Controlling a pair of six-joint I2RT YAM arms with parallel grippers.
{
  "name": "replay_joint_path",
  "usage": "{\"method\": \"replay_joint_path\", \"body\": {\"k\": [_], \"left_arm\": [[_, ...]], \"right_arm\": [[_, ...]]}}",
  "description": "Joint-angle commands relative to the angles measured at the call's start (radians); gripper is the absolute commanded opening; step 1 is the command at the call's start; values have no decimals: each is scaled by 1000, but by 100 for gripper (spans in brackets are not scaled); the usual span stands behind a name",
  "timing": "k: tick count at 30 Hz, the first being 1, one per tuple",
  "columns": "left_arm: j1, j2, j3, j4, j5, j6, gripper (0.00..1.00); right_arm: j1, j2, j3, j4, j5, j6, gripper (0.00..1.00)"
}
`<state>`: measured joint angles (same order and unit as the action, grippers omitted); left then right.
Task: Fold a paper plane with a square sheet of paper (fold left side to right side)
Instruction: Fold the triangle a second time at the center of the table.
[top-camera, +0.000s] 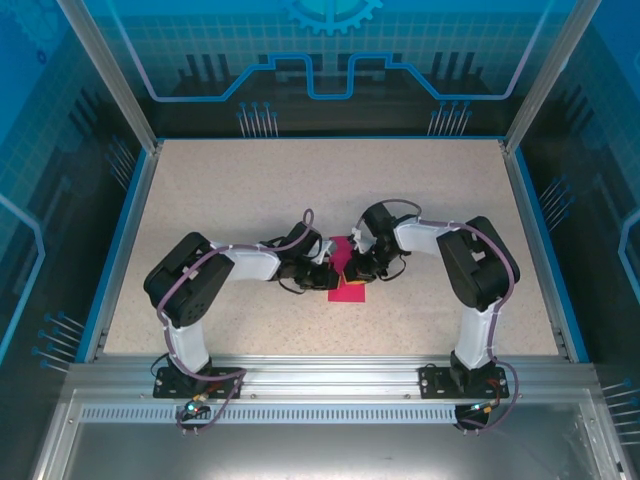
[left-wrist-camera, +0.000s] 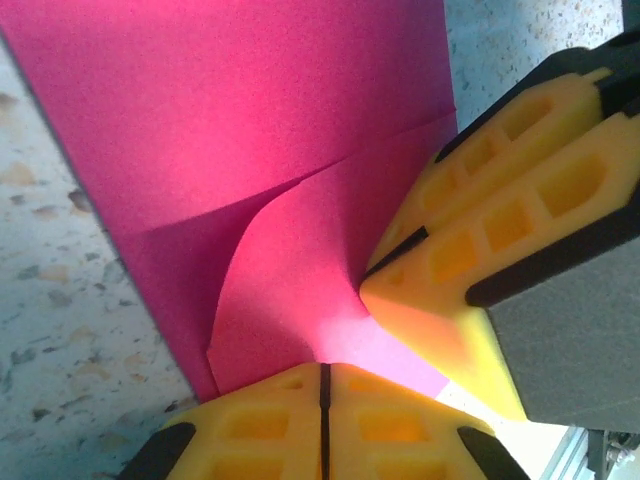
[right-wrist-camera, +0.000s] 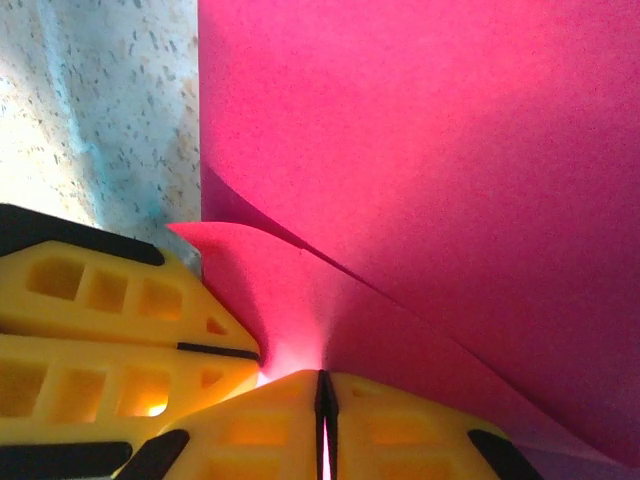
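The paper (top-camera: 350, 292) lies mid-surface (top-camera: 250, 200), one flap lifted. Left fingers (left-wrist-camera: 250, 430) and right fingers (right-wrist-camera: 400, 430), both closed, pinch that flap's edge tip to tip, likely to carry it across evenly.

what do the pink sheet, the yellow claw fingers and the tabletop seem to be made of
Pink sheet: thin matte paper; it curls softly and light glows through it.
Claw fingers: likely rigid moulded or printed plastic, yellow with square pockets.
Tabletop: speckled beige, perhaps stone-look laminate; unclear.
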<state>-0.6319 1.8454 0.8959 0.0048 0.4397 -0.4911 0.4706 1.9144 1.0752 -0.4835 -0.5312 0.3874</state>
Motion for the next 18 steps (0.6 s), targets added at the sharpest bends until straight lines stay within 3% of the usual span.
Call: {"method": "replay_joint_path", "body": {"k": [1,18], "left_arm": [[-22,47,-4,-150,-120,38,10],[-36,62,-23,-172,-165,42,8]], "right_arm": [[-6,25,12,-49,67,-16,11],[-156,41,51,-113,142,-85,12]]}}
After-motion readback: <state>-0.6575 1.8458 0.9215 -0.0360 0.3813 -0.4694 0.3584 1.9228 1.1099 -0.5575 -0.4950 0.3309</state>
